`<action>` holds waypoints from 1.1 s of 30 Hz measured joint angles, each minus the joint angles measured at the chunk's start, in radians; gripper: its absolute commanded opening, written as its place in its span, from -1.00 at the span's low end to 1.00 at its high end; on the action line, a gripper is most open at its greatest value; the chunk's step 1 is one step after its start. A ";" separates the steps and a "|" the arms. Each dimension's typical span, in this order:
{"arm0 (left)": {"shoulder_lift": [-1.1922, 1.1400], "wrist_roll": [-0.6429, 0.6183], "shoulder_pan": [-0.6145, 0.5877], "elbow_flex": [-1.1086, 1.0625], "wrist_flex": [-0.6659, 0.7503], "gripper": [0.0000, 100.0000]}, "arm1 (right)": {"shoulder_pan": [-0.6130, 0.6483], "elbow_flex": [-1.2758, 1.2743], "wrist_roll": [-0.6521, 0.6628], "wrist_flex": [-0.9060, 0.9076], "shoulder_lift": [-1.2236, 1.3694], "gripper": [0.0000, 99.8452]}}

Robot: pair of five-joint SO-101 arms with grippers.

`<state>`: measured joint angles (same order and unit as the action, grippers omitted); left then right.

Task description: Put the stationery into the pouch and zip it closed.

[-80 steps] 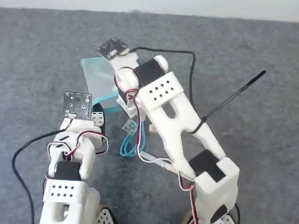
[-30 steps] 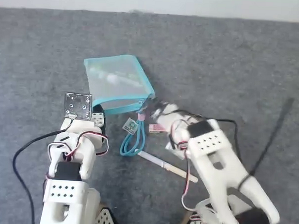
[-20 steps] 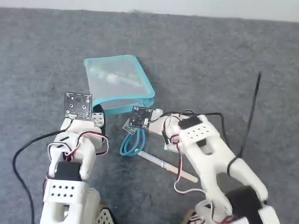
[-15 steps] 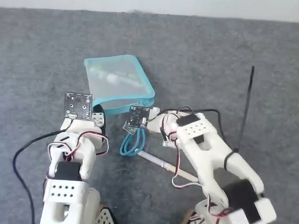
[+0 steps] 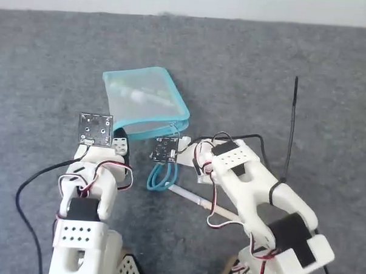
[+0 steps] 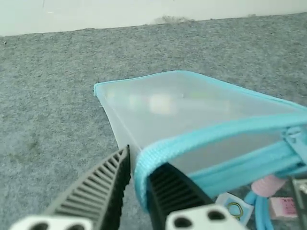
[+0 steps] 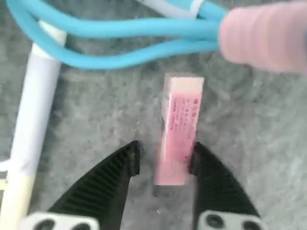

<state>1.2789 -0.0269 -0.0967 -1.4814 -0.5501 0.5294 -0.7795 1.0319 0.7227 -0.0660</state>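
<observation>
1. High view: finds the pouch (image 5: 145, 102) flat on the grey table (image 5: 53, 58), at 12 o'clock from the two arm bases, mouth turned toward 5 o'clock and not yet zipped. Holds a pale item inside, too blurred to name.
2. Left wrist view: shows the left gripper (image 6: 139, 191) pinched narrow on the pouch's teal zipper rim, the rim standing between the two ridged fingers. Sits where it sat in all the earlier frames, so keeps the mouth propped.
3. Right wrist view: shows the right gripper (image 7: 163, 165) parted, straddling the near end of the pink eraser (image 7: 178, 129), one jaw on each side, the eraser lying on the table. Not yet squeezed, as far as can be judged.
4. Marks the change: nearly three seconds ago stretched out over the pouch; since then pulled back, swung round and lowered to the eraser, just off the pouch's 5 o'clock corner.
5. Suggests one delivery is done and the eraser is next; calls for closing, lifting and carrying toward 11 o'clock.
6. Leaves the pen (image 5: 195, 199) at 5 o'clock from the blue cord (image 5: 162, 175), both still outside the pouch.
</observation>
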 measured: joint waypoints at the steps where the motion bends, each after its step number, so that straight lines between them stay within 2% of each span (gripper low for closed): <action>1: 0.000 0.000 0.000 0.000 0.000 -0.98 | -0.002 0.000 -0.002 0.006 0.000 -0.99; 19: 0.000 0.000 0.000 0.000 0.000 -0.98 | -0.005 0.011 -0.282 0.078 -0.003 -0.98; 29: 0.000 0.000 0.000 0.000 0.000 -0.98 | -0.011 0.023 -0.574 0.187 -0.003 -0.99; 33: 0.000 0.000 0.000 0.000 0.000 -0.98 | -0.077 0.011 -0.669 0.192 -0.006 -0.99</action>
<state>1.2789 -0.0269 -0.0967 -1.4814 -0.5501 0.4526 -0.7687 0.3629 0.9145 -0.0721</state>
